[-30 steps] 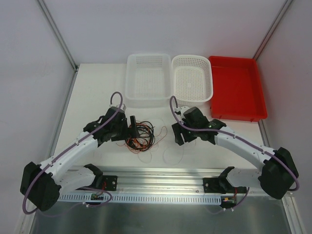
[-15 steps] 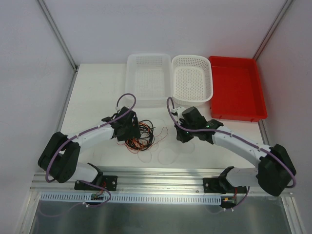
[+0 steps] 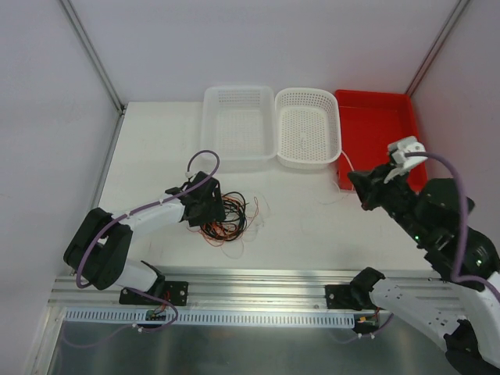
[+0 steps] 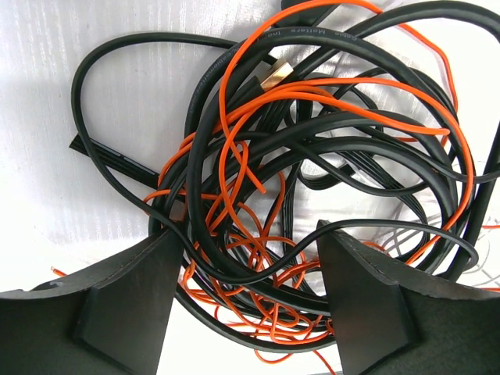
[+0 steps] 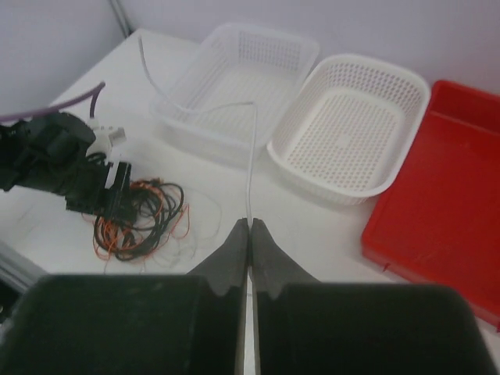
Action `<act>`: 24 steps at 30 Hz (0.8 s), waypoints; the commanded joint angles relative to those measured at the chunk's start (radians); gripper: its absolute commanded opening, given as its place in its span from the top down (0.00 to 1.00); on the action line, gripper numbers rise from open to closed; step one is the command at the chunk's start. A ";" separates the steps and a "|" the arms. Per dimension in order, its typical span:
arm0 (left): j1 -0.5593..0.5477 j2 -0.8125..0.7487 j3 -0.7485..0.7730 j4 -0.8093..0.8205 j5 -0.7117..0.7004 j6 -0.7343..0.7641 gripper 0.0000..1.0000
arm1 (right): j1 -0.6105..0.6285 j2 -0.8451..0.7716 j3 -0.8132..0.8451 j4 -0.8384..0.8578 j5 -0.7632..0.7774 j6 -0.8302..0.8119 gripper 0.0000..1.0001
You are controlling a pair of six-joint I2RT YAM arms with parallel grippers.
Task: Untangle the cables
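Nearest of all, a metal rail (image 3: 258, 281) along the table's (image 3: 156, 148) near edge carries the bases of the two arms. Just beyond it on the left, the left gripper (image 4: 248, 234) is down at the tangle of cables (image 3: 226, 217), which lies on the table left of centre. Its two fingers (image 4: 133, 305) stand apart, jaws unclosed, with black and orange strands bunched between them. In the left wrist view the tangle is made of thick black loops and thinner orange-red ones woven through each other, with fine white strands at its right side. How many separate cables are in it cannot be counted. One gold-coloured plug (image 4: 273, 76) shows near the top of the heap. On the right, the second arm stands high above the table. The right gripper (image 5: 250, 226) has its two fingers pressed together, pinching one thin white cable (image 5: 251, 156). That cable runs out from the fingertips, bends, and trails off to the left across the view of the baskets. Where it ends cannot be told. Farthest back, three containers sit side by side along the far edge: a rectangular white basket (image 3: 209, 129), a rounded white basket (image 3: 308, 92) just beside it, and one red tray (image 3: 383, 141) at the right.
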 commanded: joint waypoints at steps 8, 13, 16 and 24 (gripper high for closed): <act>-0.007 -0.185 -0.021 -0.028 0.020 0.000 0.19 | -0.007 0.031 0.095 -0.047 0.310 -0.044 0.99; 0.004 -0.360 0.060 -0.122 0.016 0.075 0.10 | -0.031 0.101 0.104 0.020 0.444 -0.035 0.99; 0.015 -0.447 0.107 -0.181 -0.005 0.139 0.04 | -0.071 0.154 0.115 0.074 0.473 -0.017 0.99; 0.069 -0.653 0.099 -0.248 -0.123 0.348 0.01 | -0.304 0.336 0.202 0.154 0.395 -0.003 0.99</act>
